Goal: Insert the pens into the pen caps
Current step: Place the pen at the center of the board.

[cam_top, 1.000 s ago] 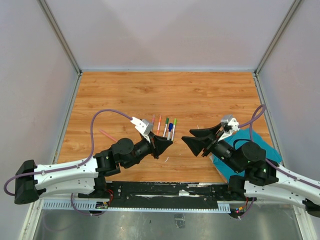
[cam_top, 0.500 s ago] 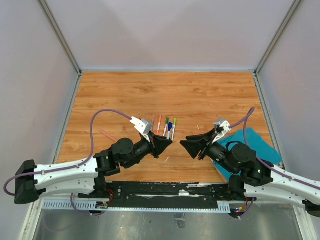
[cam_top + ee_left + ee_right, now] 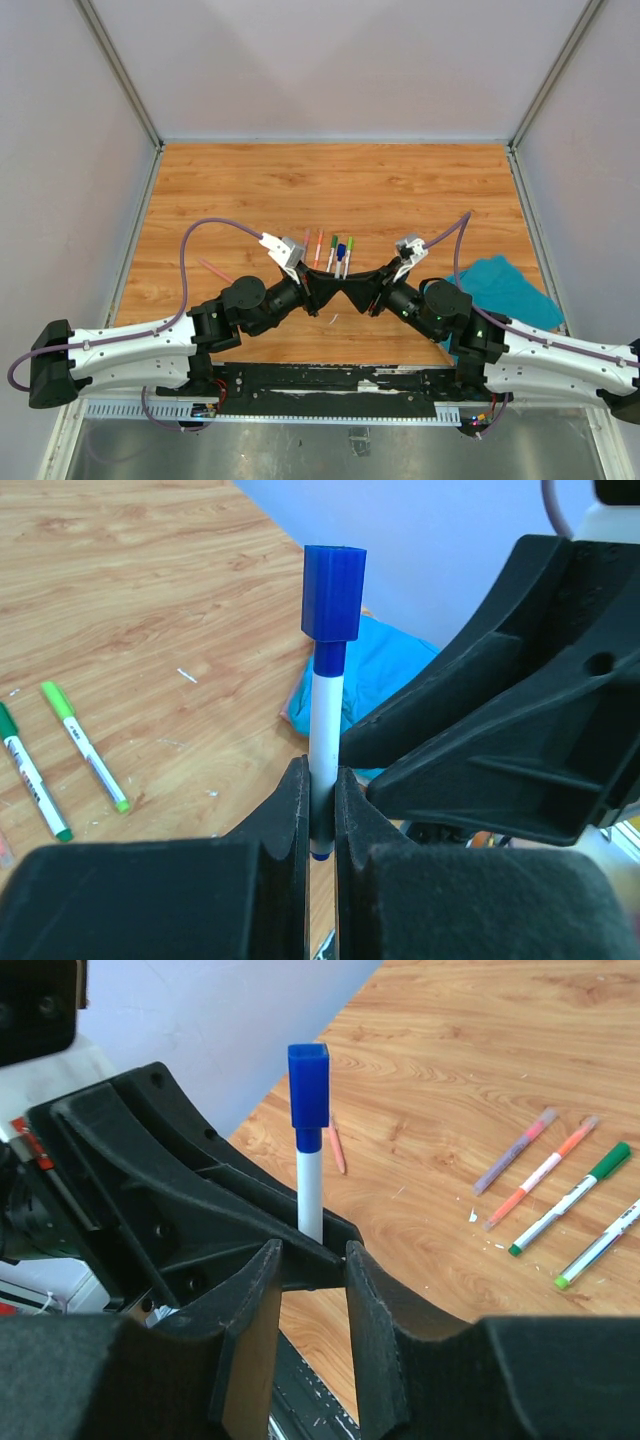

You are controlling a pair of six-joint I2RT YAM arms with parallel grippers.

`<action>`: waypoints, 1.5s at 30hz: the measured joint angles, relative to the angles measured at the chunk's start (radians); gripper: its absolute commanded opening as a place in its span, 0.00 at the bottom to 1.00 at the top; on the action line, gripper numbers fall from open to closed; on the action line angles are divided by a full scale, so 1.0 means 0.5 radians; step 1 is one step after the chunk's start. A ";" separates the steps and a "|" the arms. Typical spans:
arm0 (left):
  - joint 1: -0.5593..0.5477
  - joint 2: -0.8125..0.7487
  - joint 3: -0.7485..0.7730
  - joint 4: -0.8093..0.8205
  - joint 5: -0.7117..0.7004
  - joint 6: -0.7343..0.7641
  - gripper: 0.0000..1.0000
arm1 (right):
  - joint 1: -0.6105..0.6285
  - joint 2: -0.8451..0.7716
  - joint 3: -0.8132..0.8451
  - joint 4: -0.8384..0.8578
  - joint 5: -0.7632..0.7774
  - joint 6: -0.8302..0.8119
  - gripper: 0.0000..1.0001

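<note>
My left gripper point(image 3: 335, 285) is shut on the lower barrel of a white pen point(image 3: 325, 730) that stands upright. A dark blue cap point(image 3: 333, 592) sits on its top end. My right gripper point(image 3: 365, 286) faces the left one tip to tip, its fingertips almost touching the left fingers. In the right wrist view its jaws point(image 3: 312, 1300) stand open with nothing between them, and the blue pen point(image 3: 310, 1195) rises just beyond them. Several capped pens lie on the table behind: pink point(image 3: 306, 243), orange point(image 3: 318, 247), green point(image 3: 332, 252) and light green point(image 3: 347, 258).
A teal cloth point(image 3: 505, 290) lies crumpled on the wood at the right, beside the right arm. A slim pink piece point(image 3: 215, 270) lies alone on the left of the table. Grey walls close in the table on three sides.
The right arm has swung left from beside the teal cloth until its fingertips meet the left gripper, and its jaws have narrowed. The left gripper and the blue pen have stayed still.
</note>
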 measured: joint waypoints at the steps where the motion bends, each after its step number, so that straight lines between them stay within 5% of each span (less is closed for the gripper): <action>1: 0.000 0.000 0.000 0.005 0.004 0.000 0.01 | 0.000 0.029 0.000 0.014 -0.002 0.009 0.31; 7: 0.010 0.000 -0.001 0.016 0.004 0.000 0.00 | 0.000 0.085 0.004 0.074 0.018 0.034 0.29; 18: 0.009 0.000 -0.001 0.051 0.014 0.000 0.01 | 0.000 0.019 0.004 0.271 0.038 0.027 0.39; 45: 0.009 -0.001 -0.002 0.036 0.032 0.002 0.00 | -0.030 0.243 0.110 0.121 0.092 0.135 0.19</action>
